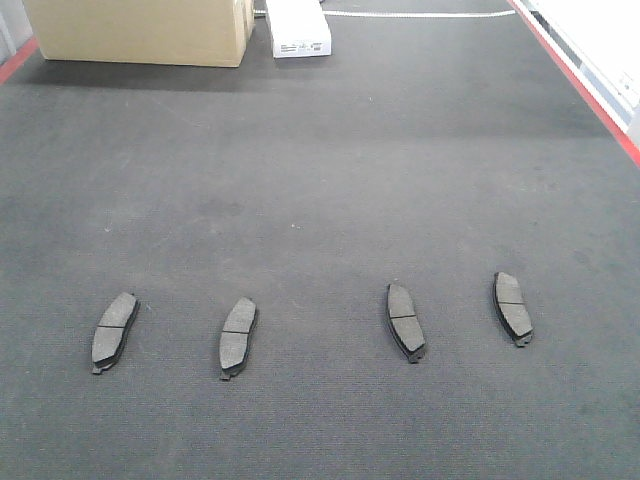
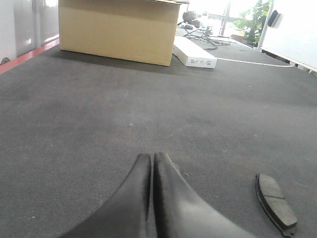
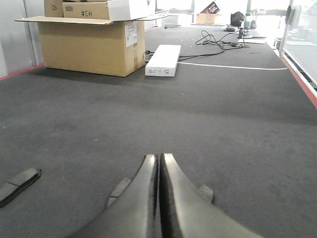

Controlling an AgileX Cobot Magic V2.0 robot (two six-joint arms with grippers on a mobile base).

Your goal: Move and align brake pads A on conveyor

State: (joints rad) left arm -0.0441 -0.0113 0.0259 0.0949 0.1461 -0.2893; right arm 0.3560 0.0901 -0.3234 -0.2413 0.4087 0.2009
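The conveyor (image 1: pixel 320 180) is stretching wide and dark across all our views, its red edge (image 1: pixel 590 100) running along the right side. At its far end we are seeing a cardboard box (image 1: pixel 140 30) sitting beside a flat white box (image 1: pixel 298 28), the two just apart. Four pads are lying in a rough row on the near part of the belt, well apart from each other: the first pad (image 1: pixel 114 330) and second pad (image 1: pixel 238 336) are leaning right at the top, the third pad (image 1: pixel 406 321) and fourth pad (image 1: pixel 513 307) are leaning left. Our left gripper (image 2: pixel 152 163) is hovering low over the belt with its fingers pressed together, holding nothing, a pad (image 2: pixel 275 203) lying to its right. Our right gripper (image 3: pixel 159 163) is likewise closed and empty, held up level, with two separate pads peeking out beyond it, one on either side.
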